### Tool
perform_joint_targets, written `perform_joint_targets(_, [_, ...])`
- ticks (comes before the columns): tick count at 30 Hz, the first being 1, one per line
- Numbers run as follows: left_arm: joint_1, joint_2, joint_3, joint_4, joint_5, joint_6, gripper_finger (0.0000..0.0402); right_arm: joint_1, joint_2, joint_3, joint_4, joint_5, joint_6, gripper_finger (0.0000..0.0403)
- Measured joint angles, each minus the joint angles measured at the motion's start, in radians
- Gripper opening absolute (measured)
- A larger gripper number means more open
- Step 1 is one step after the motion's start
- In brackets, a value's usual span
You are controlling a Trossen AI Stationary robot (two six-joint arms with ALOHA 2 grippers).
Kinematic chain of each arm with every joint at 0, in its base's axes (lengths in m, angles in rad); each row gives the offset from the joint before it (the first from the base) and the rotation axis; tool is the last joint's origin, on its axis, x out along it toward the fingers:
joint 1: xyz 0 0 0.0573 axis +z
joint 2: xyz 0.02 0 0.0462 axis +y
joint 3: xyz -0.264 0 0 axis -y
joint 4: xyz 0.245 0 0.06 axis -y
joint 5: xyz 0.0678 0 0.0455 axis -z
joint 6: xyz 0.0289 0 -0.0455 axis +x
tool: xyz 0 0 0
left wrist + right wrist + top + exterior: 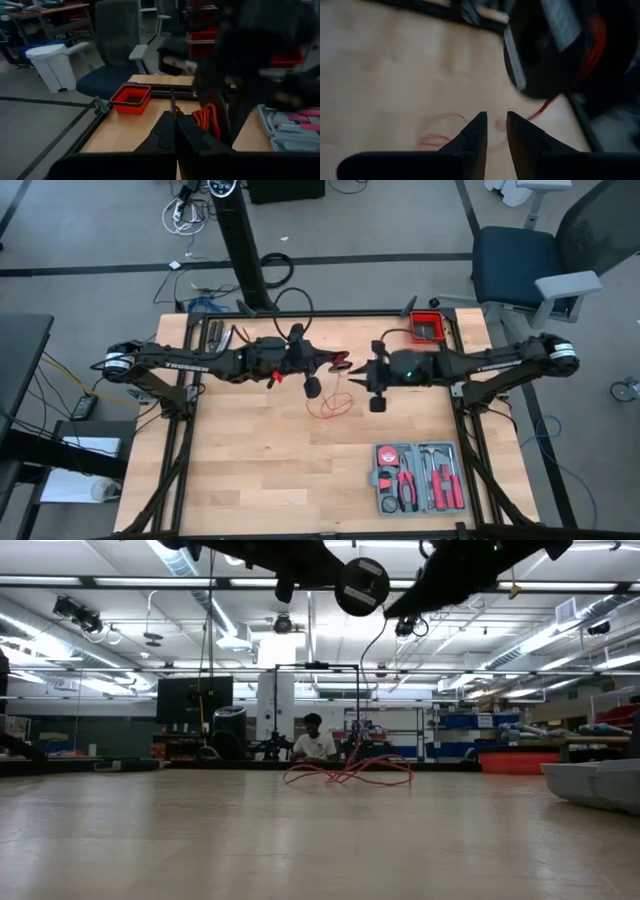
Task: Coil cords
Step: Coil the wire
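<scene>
mid-coil; closed left gripper (340,362) pinches black spool of red cord (328,402); right gripper (358,376) parted, empty; next: regrasp slack.

One camera hangs above me, looking straight down on the whole table (300,470) and both my arms; another sits at tabletop height, looking level across the boards at the red cord (348,774) under my grippers and into the room behind. A camera on each wrist looks forward past my fingers: the left across to my other arm, very near, the right down onto the table close below. All four share the table's middle.
</scene>
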Motion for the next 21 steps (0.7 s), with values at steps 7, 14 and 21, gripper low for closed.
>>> perform_joint_targets(7, [0.012,0.000,0.006,0.051,-0.194,-0.027,0.0000,0.113,0.033,0.000,-0.001,0.302,-0.014,0.0062])
perform_joint_targets(14, [0.033,-0.001,0.006,0.104,-0.198,-0.111,0.0000,0.140,0.084,0.000,-0.015,0.329,0.026,0.0069])
perform_joint_targets(21, [0.032,-0.001,0.006,0.111,-0.178,-0.129,0.0001,0.147,0.179,0.000,-0.040,0.332,-0.101,0.0109])
